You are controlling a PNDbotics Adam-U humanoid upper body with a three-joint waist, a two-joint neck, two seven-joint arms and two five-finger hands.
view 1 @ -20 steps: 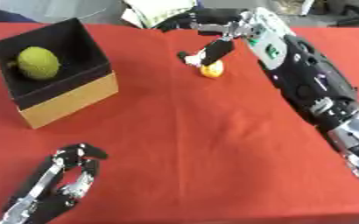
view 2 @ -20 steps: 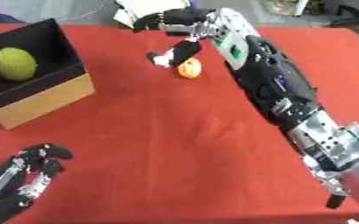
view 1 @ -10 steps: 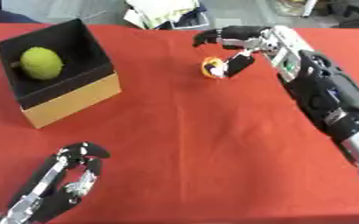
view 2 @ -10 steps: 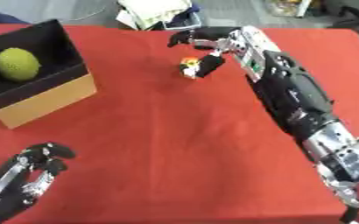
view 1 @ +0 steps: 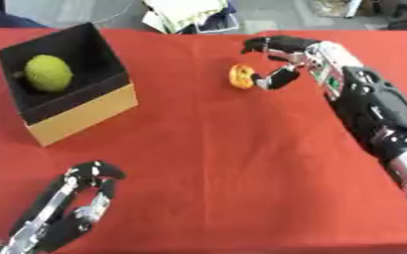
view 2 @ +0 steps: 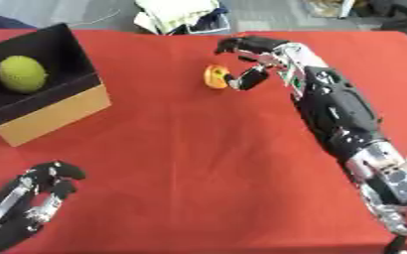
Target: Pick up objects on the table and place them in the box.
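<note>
My right hand (view 1: pixel 281 59) is stretched out over the far part of the bench (view 1: pixel 233 168), fingers curved above and the thumb reaching in low, just beside the toy (view 1: pixel 240 76). The fingers stand apart around it and clamp nothing; whether the thumb tip touches the toy I cannot tell. I hold the hand this way, I judge, so the fingers can come down from behind while the thumb closes from the near side.

The toy is small, rounded, orange with a yellow patch, lying on the red cloth well apart from the box (view 1: pixel 77 106). What kind of toy it is I cannot make out.

The box sits at the bench's left, black inside, tan on its front wall, open at the top. A green fruit (view 1: pixel 48 72) already lies in it, so one thing is done and the toy is left.

My left hand (view 1: pixel 77 198) rests idle near the lower left corner, fingers bent and holding nothing.
</note>
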